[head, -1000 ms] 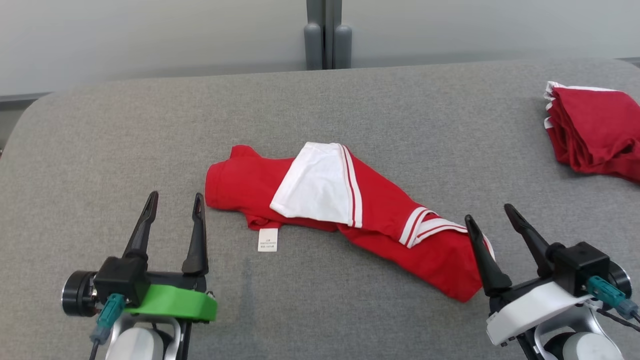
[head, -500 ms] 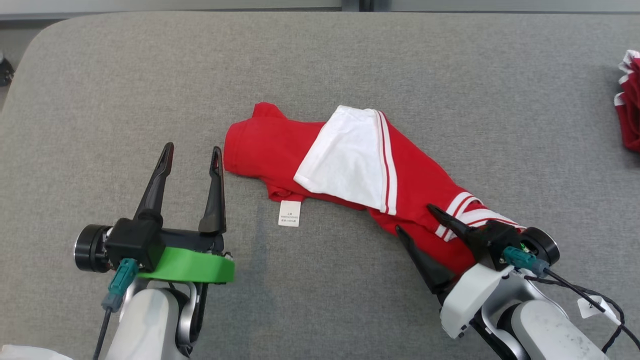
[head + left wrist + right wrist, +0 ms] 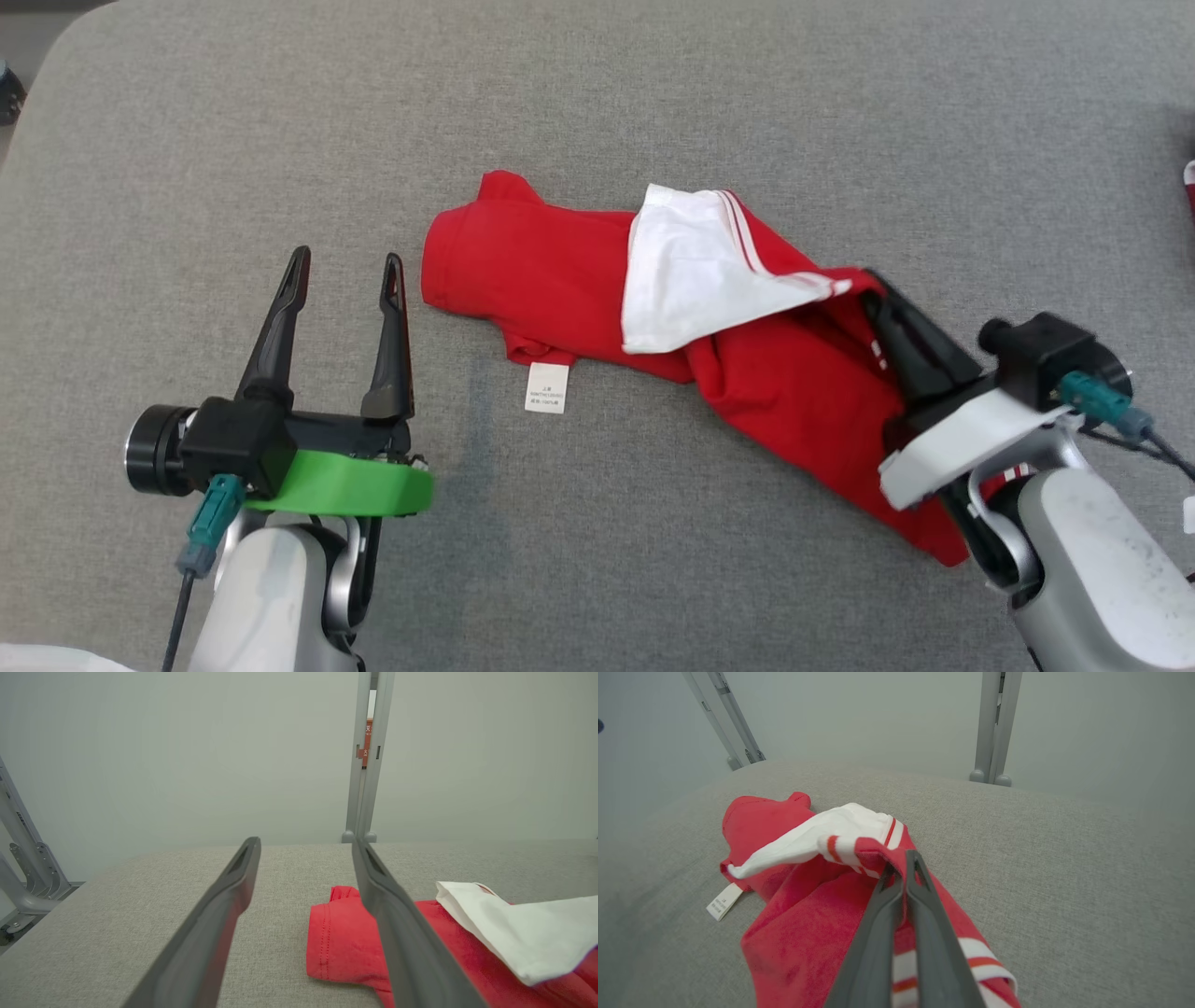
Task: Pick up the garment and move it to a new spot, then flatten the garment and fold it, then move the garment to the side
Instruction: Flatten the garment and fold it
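While the right gripper (image 3: 873,287) clamps a striped fold of the red-and-white shirt (image 3: 523,271) lying mid-way across the grey padded table (image 3: 653,93) and the left gripper (image 3: 346,257) hangs spread beside its left end, a pull on the cloth looks underway, next needing a clean release.

One garment (image 3: 523,271), one white label (image 3: 547,387) at the garment's near edge, one grey table (image 3: 653,93) under it. Two grippers: left gripper (image 3: 347,257) beside the garment, right gripper (image 3: 870,280) on it.
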